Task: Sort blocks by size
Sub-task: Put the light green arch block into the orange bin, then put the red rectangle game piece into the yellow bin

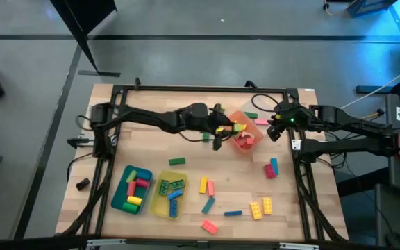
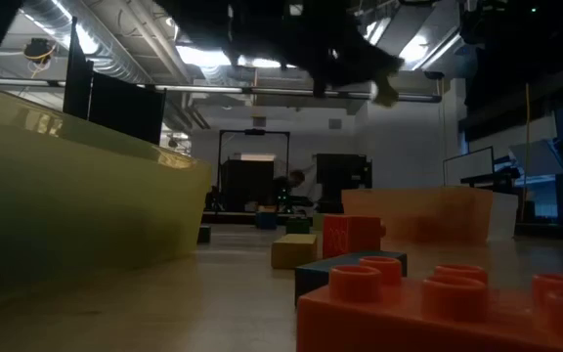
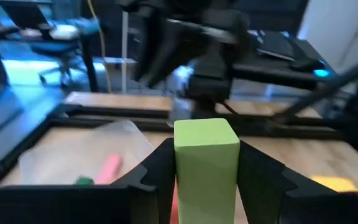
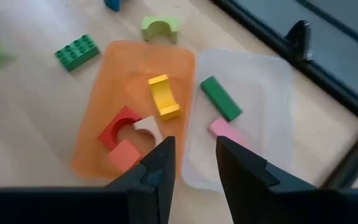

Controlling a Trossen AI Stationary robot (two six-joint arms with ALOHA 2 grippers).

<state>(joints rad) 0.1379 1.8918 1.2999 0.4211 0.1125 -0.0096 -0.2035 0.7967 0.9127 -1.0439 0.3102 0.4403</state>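
The left gripper's [image 3: 205,180] fingers [image 3: 263,180] are clamped on a light green block [image 3: 206,163], held above the counter [image 1: 207,170] beside the orange tray [image 4: 98,121]. The right gripper's [image 4: 191,165] fingers stand slightly apart with nothing between them, above the orange tray and the clear tray [image 4: 266,109] touching it. The orange tray holds a yellow arched block [image 4: 163,96] and red [image 4: 120,129] and pink ones; the clear tray holds a green bar [image 4: 220,98] and a pink block [image 4: 225,131].
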